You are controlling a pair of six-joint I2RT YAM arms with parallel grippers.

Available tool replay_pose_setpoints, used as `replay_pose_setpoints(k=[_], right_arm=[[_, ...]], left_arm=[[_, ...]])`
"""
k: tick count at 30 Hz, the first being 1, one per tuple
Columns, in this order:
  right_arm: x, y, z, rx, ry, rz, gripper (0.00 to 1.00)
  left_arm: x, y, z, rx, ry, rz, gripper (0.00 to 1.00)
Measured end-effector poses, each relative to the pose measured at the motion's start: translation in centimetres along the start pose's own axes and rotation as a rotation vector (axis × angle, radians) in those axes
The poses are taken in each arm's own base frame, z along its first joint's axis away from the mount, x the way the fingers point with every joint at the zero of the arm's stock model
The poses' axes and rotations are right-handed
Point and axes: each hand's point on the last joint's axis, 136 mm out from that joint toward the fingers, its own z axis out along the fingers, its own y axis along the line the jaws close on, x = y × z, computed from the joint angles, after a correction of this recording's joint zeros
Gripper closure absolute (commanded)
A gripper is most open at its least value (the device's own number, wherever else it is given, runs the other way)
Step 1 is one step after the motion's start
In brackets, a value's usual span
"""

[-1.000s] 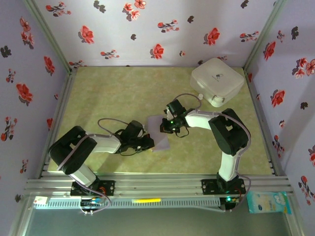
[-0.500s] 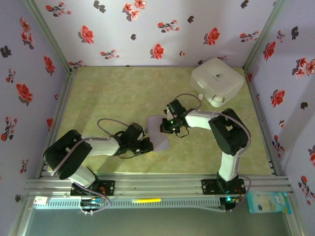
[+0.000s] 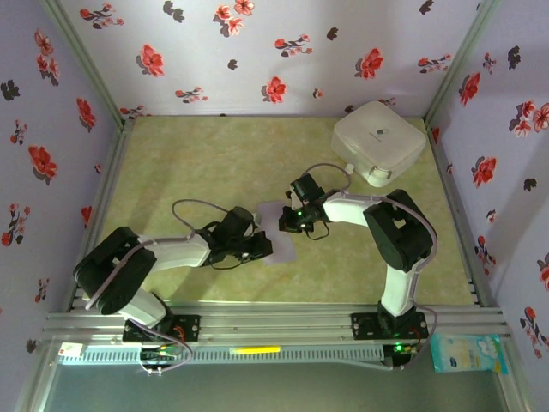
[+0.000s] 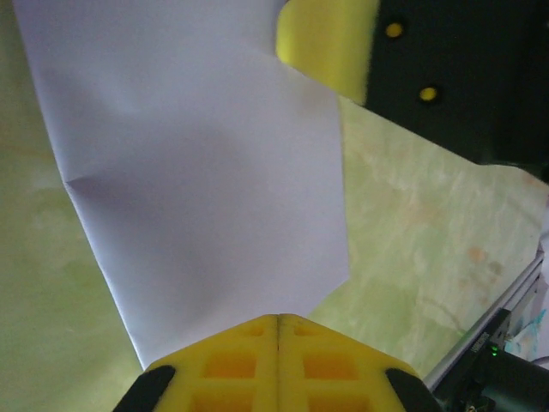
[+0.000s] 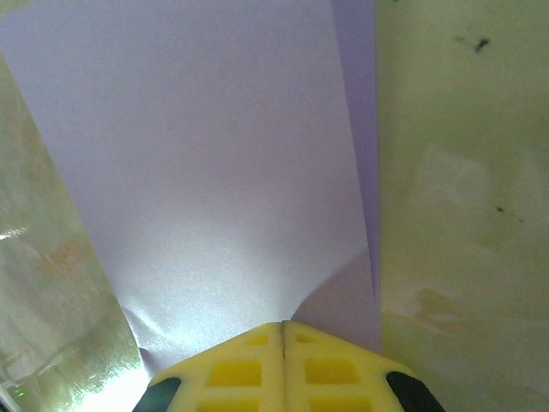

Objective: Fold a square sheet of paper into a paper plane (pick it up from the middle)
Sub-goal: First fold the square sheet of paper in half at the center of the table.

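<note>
The square sheet of paper [image 3: 282,244] is pale lavender and lies flat on the green table, folded over on itself. In the right wrist view its upper layer [image 5: 197,163] lies over a darker lower layer [image 5: 358,129]. My left gripper [image 3: 267,250] is shut, its yellow tips [image 4: 279,320] raised just above the sheet's near part [image 4: 197,189]. My right gripper [image 3: 286,225] is shut too, its tips [image 5: 284,326] pressed onto the sheet's far-right part, where the paper wrinkles. A yellow finger of the right gripper [image 4: 326,43] shows across the sheet in the left wrist view.
A white rounded box [image 3: 379,142] stands at the back right corner. Floral walls enclose the table on three sides. A metal rail [image 3: 274,322] runs along the near edge, and a blue packet [image 3: 468,352] lies beyond it at the right.
My left gripper has risen slightly, staying over the same part of the sheet. The right gripper and the sheet have stayed put.
</note>
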Motion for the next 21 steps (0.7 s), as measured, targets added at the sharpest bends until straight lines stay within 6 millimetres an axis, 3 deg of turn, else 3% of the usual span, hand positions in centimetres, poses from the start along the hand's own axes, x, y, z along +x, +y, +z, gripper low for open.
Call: replay_pose_setpoints(k=[6, 21], right_arm=[[0.0, 0.0, 0.0, -0.001, -0.001, -0.001, 1.0], [0.0, -0.1, 0.0, 0.005, -0.004, -0.005, 1.0]], left_arm=[[1.2, 2.2, 0.7, -0.048, 0.034, -0.021, 1.0], [3.7, 2.9, -0.4, -0.055, 0.132, 0.038, 1.0]])
